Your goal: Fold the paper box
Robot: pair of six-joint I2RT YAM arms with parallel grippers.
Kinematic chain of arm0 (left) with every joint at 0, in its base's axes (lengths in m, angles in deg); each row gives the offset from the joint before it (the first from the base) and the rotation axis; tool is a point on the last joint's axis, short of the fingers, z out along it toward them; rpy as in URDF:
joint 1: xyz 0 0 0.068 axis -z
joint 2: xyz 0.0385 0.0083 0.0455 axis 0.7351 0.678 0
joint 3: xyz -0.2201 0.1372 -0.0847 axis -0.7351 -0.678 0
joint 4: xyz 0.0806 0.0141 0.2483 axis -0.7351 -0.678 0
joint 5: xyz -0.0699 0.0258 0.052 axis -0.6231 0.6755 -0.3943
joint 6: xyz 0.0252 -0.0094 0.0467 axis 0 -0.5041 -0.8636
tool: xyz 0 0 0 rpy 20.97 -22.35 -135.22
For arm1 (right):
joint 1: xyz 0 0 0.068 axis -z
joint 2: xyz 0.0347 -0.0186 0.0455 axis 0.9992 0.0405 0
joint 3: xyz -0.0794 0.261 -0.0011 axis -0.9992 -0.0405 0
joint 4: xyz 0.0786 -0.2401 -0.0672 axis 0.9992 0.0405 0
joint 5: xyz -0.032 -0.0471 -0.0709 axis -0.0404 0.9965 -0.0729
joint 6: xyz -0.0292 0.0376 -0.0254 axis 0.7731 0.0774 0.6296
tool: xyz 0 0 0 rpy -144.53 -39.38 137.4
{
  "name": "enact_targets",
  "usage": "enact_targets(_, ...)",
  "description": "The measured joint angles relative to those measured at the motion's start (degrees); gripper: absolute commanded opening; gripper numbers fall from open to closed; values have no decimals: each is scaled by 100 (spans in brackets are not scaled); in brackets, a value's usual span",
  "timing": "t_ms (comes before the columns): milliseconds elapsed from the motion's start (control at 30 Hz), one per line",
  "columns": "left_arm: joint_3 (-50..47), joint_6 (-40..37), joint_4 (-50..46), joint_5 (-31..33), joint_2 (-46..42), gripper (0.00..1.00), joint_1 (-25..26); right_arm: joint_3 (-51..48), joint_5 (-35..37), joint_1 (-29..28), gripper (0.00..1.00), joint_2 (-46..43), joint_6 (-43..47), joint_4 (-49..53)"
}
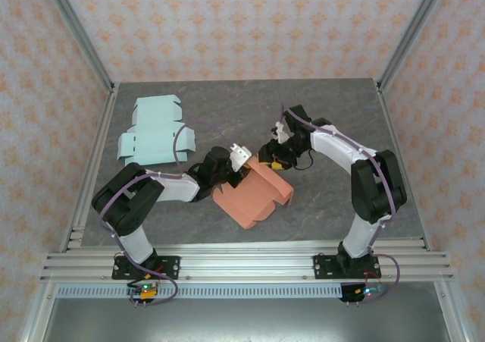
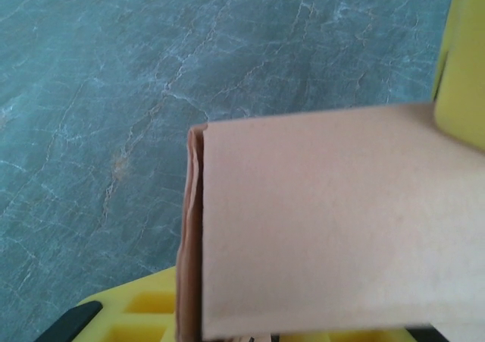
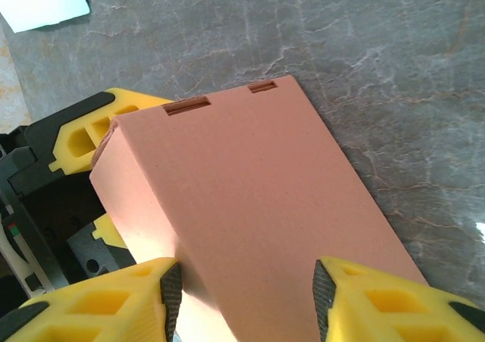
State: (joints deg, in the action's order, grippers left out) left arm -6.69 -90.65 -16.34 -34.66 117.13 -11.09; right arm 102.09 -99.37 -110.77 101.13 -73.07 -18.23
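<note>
The paper box (image 1: 254, 194), a salmon-orange cardboard piece partly folded, lies near the middle of the worktop (image 1: 333, 107), its long side running slantwise from far left to near right. From the right wrist, its top panel (image 3: 242, 198) is a smooth flat face with two small slots cut along the far edge, and a shaded side wall drops away on the left. From the left wrist, a doubled, creased edge (image 2: 193, 228) of the box runs up the frame, and the panel spreads off to the right.

The left jaws are closed on the paper box at its far side. Both yellow fingers show behind the cardboard panel, at the bottom of the left wrist view. The right jaws stand apart over the same panel from the opposite side. One finger (image 3: 98, 304) is at the box's left edge with its dark pad (image 3: 171, 296) close against the corner. The other finger (image 3: 394, 308) lies over the face, which runs on past it. They clamp nothing visible.

The left arm (image 1: 163, 186) reaches in from the near left and the right arm (image 1: 356, 164) arcs in from the right, the two meeting just behind the box. Well apart, at the far left of the worktop, a pale blue box blank (image 1: 155, 133) lies flat and unfolded. Patterned walls (image 1: 227, 23) enclose the worktop.
</note>
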Motion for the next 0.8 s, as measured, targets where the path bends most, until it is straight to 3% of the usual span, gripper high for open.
enact_targets(467, 269, -308, 57, -334, 275, 15, -39, -398, -756, -46, 52, 76, -675, -636)
enact_targets(800, 109, -391, 426, -289, 310, 13, -37, -975, -573, 0, 53, -278, -1143, -1464)
